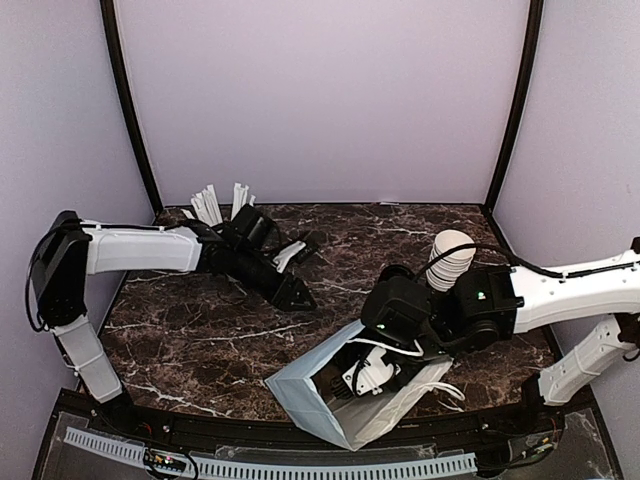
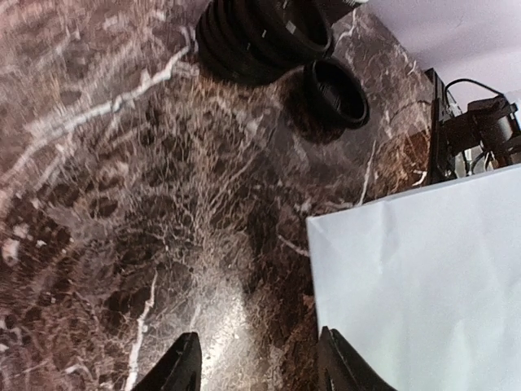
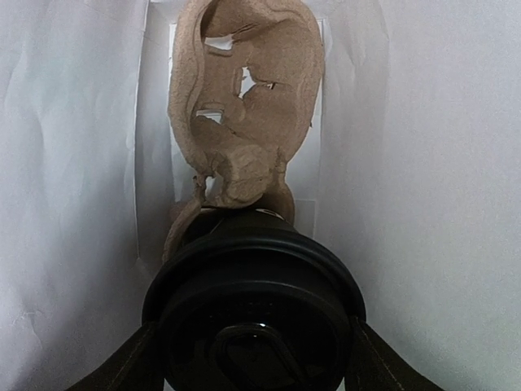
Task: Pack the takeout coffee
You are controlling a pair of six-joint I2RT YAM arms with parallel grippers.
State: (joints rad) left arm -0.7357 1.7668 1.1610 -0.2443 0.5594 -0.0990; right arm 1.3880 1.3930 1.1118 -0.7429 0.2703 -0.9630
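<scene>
R gripper [image 3: 254,330] is clenched on the coffee [image 3: 254,273]. Its fingers [image 3: 122,371] press the black lid's rim at 3 & 9 o'clock in the wrist view. The coffee is inside the bag [image 1: 300,395], lid turned toward the wrist cam.

Behind it, at 12 in that view, a tan pulp carrier [image 3: 244,98] lies flat on the bag's floor. Can't tell if the carrier's lower edge touches the cup.

The bag is white paper and stands upright at 6 o'clock of the table [image 1: 200,340]. Its mouth opens upward, and the R arm reaches in from above.

L gripper [image 1: 298,297] hangs over mid-table, pointing to approx 4 o'clock. It is released, w/ nothing btwn its fingers [image 2: 183,371] but bare marble. The bag wall lies at 3 o'clock in its wrist view; in the top view the two are near but apart.

A stack of lids [image 2: 260,32] sits at 12 in the L wrist view, w/ a lone lid [image 2: 335,91] just beside it at 1.

White cups [image 1: 450,262] are stacked at 3 o'clock of the table, just behind the R arm. White strips [image 1: 215,205] fan out at 11 o'clock by the back edge.
</scene>
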